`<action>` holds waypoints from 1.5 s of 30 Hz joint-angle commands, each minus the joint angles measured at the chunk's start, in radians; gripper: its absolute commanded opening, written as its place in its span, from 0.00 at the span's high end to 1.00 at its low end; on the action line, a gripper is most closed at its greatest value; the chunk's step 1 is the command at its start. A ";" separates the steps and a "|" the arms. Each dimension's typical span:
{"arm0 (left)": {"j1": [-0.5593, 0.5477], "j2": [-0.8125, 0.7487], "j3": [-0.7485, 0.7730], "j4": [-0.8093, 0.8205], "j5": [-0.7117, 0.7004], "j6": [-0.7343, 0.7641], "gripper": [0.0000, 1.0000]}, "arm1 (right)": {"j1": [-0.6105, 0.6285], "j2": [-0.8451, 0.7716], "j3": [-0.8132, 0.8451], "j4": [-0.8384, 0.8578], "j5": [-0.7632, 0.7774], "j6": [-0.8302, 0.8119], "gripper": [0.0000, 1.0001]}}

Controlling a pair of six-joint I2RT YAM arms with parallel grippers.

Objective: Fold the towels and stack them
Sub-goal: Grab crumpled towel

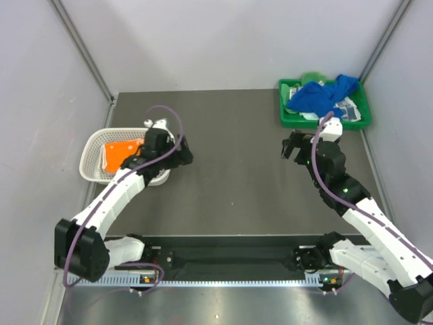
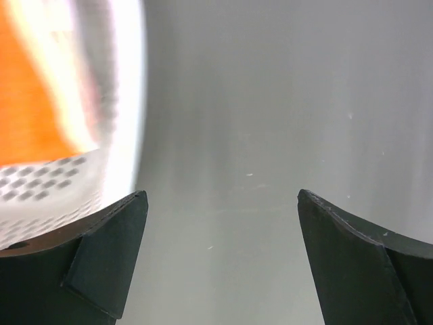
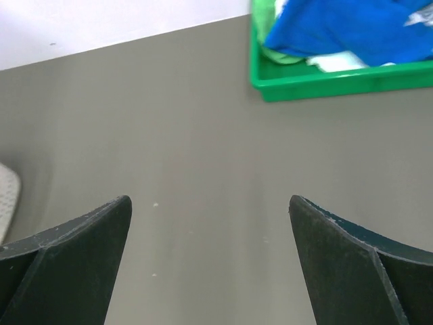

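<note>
Top external view: a dark tabletop (image 1: 237,176) is seen from above, with a white basket (image 1: 91,159) at its left edge and a green tray (image 1: 291,120) at its far right corner.
Orange towel (image 1: 122,152): it is laid inside the basket, and its right part is hidden by the left arm.
Blue towel (image 1: 321,95): it is heaped in a crumpled bunch on top of the pile in the tray, with one end raised over the far rim.
Patterned white towel (image 1: 352,108): it is seen under the blue one, inside the tray.
Green towel (image 1: 311,76): a small part is shown at the far side of the tray, behind the blue cloth.
Left pincer (image 1: 183,152): it is held just beside the right rim of the basket, over the tabletop; the jaws are spread wide and nothing is held between them.
Left wrist view: the picture is blurred; the orange cloth (image 2: 34,88) and the lattice wall (image 2: 47,183) are seen at the left, outside the wide gap (image 2: 220,203).
Right pincer (image 1: 289,145): it is held near the tray, on its near left side and apart from it; the jaws are spread wide and nothing is gripped.
Right wrist view: bare tabletop is seen between the fingers (image 3: 210,203); the tray (image 3: 325,78) with the blue cloth (image 3: 352,30) is placed at the upper right.
</note>
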State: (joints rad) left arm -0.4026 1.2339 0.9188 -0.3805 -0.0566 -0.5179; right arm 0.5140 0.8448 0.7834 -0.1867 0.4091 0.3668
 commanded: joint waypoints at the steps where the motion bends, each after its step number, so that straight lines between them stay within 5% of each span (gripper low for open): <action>1: 0.064 -0.099 0.008 -0.070 0.144 0.002 0.04 | -0.006 0.040 0.088 -0.115 0.074 -0.040 0.00; 8: 0.032 -0.085 0.008 -0.064 0.173 0.005 0.04 | -0.084 0.290 0.296 -0.123 0.053 -0.080 0.00; 14: 0.011 -0.079 0.012 -0.058 0.210 0.007 0.04 | -0.288 0.540 0.494 -0.068 -0.110 -0.074 0.00; 21: 0.002 -0.082 0.017 -0.040 0.242 0.009 0.04 | -0.448 0.842 0.764 -0.073 -0.144 -0.086 0.10; 33: -0.002 -0.080 0.045 -0.032 0.264 0.009 0.04 | -0.506 1.204 0.974 0.151 -0.139 -0.075 0.14; 41: -0.004 -0.071 0.057 -0.046 0.244 0.028 0.04 | -0.505 1.378 1.139 0.154 -0.167 -0.068 0.13; 45: -0.004 -0.063 0.055 -0.047 0.241 0.030 0.04 | -0.505 1.419 1.168 0.159 -0.170 -0.055 0.21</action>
State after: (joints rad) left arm -0.4019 1.1591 0.9348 -0.4488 0.1925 -0.5041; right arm 0.0181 2.2456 1.8843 -0.0875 0.2527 0.2993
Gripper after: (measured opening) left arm 0.963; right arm 0.814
